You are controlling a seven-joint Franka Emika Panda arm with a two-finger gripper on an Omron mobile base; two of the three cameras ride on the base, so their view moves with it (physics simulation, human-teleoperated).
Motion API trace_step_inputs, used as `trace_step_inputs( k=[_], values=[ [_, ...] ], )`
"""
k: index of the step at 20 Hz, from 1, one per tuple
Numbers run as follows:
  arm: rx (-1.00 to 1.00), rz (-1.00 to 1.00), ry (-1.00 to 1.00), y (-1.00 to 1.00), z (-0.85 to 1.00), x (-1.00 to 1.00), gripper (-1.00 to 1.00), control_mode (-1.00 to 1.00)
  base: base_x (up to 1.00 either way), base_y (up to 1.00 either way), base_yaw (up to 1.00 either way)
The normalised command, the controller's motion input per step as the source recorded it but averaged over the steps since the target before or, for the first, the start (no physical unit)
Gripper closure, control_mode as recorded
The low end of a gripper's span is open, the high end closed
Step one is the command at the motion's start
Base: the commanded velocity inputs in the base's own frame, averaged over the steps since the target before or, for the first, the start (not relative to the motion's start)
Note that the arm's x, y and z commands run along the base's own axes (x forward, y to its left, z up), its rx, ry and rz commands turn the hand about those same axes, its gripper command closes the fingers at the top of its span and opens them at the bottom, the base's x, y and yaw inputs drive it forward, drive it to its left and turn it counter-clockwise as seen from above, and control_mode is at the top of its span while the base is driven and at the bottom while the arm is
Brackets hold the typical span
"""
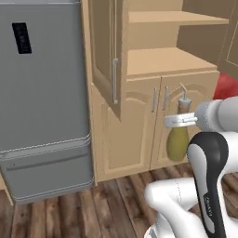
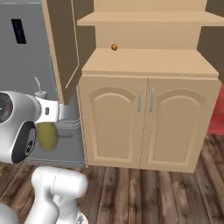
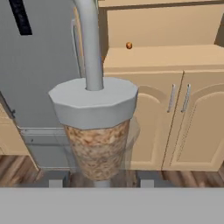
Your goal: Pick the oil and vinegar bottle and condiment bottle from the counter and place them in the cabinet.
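Far left, grey fridge (image 1: 44, 93) with a dark display panel; it sits just beside the cabinet (image 1: 139, 135). The cabinet's upper door (image 1: 106, 51) hangs open toward the fridge side, so the bare shelves (image 1: 169, 60) are exposed above the two shut arched doors with metal handles. A small brown knob-like thing (image 2: 114, 47) sits at the back of the lower shelf; too small to identify.

Gripper (image 1: 182, 120) is clamped tight on the neck of the oil and vinegar bottle (image 1: 177, 142). The bottle hangs upright, long axis vertical: green belly below the fingers, metal pour spout (image 1: 184, 89) above. In the hand view the cork stopper and grey collar sit right in front of the camera, spout running up out of frame. The bottle is in the air in front of the lower doors, not touching them, at about the lower shelf's height.

Key relation: the target shelf lies forward of the gripper. From the right base view the bottle (image 2: 47, 134) is out to the left of the cabinet opening, in front of the fridge edge. So I judge the coming move needs a lift above shelf level, a shift right, then in, keeping clear of the open door. Risk: the belly could clip the shelf lip if raised too little.

Counter and condiment bottle aren't in frame, so that half is probably pending.
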Motion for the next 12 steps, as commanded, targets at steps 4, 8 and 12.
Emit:
trace_step_inputs(
  k=[4, 8, 12],
  values=[
    [0.0, 0.0, 0.0, 0.0, 0.0, 0.0, 1.0, 1.0, 0.0, -1.0, -0.11],
    [0.0, 0.0, 0.0, 0.0, 0.0, 0.0, 1.0, 1.0, 0.08, -0.96, -0.09],
    [0.0, 0.0, 0.0, 0.0, 0.0, 0.0, 1.0, 1.0, 0.34, -0.66, -0.03]
  ],
)
